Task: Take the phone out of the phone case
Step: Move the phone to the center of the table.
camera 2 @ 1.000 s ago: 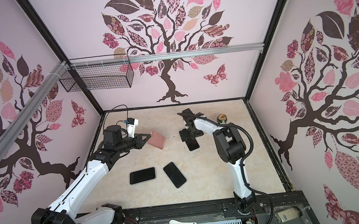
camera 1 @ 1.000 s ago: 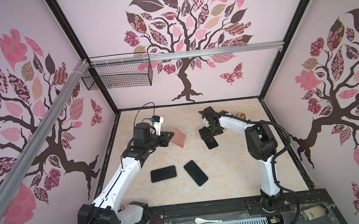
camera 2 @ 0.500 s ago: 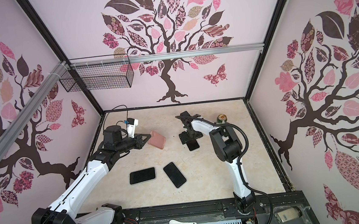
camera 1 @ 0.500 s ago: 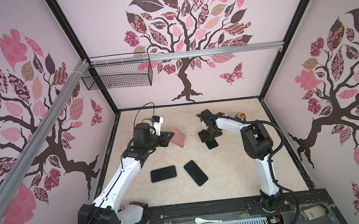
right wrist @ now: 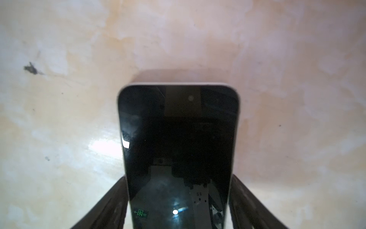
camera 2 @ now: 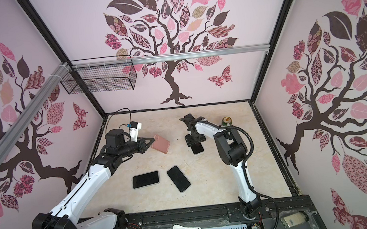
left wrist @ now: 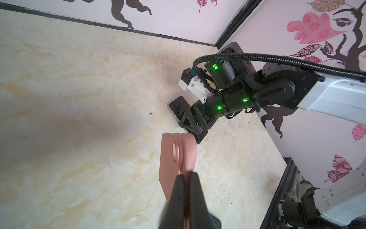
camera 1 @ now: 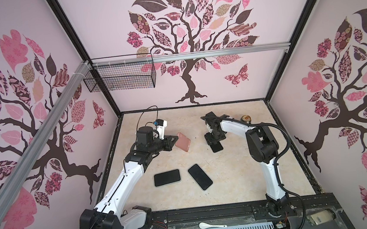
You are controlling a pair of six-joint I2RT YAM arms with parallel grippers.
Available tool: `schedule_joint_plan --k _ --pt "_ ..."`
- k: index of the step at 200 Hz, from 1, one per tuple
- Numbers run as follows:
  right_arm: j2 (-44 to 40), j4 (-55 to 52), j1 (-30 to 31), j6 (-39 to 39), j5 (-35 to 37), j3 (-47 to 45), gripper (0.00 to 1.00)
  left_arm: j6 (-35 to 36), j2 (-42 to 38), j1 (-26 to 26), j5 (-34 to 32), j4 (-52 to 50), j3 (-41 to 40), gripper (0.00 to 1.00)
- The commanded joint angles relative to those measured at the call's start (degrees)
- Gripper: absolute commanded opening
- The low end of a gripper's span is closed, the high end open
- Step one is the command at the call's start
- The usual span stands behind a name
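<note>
Out of its case: the phone [right wrist: 178, 128] lies screen-up on the marbled table [camera 1: 239, 171], just right of centre in both top views, my right gripper [right wrist: 178, 178] straddling it. My right fingers [right wrist: 118, 198] stand at phone width along its two long edges, at the bottom of the wrist frame. Whether they press or merely flank it, I cannot tell. My left gripper [left wrist: 187, 175], low in its wrist frame, is pinched tight on one wall of the empty pink phone case [left wrist: 176, 158], which hangs tilted and apart from the phone.

As I judge it, the separation is done and what remains is clean handling. I should keep both right fingers level so they meet or leave the edges together. I should also move straight up rather than sideways, so the phone neither skids nor tips. The case should stay well apart, and I should steer clear of the two spare phones [camera 1: 167, 177] lower in the frame.
</note>
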Motion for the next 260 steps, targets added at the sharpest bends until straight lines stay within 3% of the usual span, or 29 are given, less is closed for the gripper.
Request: schedule_joint_plan --k 1,72,135,187,260 --pt "1.37 -3.01 0.17 2.78 0.57 -1.41 0.72 0.51 -1.09 0.26 1.78 -1.17 -0.69 0.00" --pt "-8.76 -2.99 -0.01 10.19 0.98 -11.67 0.70 1.28 -3.32 -0.32 6.48 -6.76 1.35 0.00" --pt "-20.64 0.59 -0.08 16.34 -0.28 -26.70 0.70 1.16 -1.68 -6.24 5.67 -6.92 1.97 0.00" --pt "-24.07 2.90 0.03 16.94 -0.91 -33.36 0.69 0.40 0.18 -7.56 5.71 -5.30 2.55 0.00" --pt "-24.10 3.97 0.04 15.70 -1.43 -32.88 0.92 0.60 0.80 -7.56 6.64 -5.49 3.14 0.00"
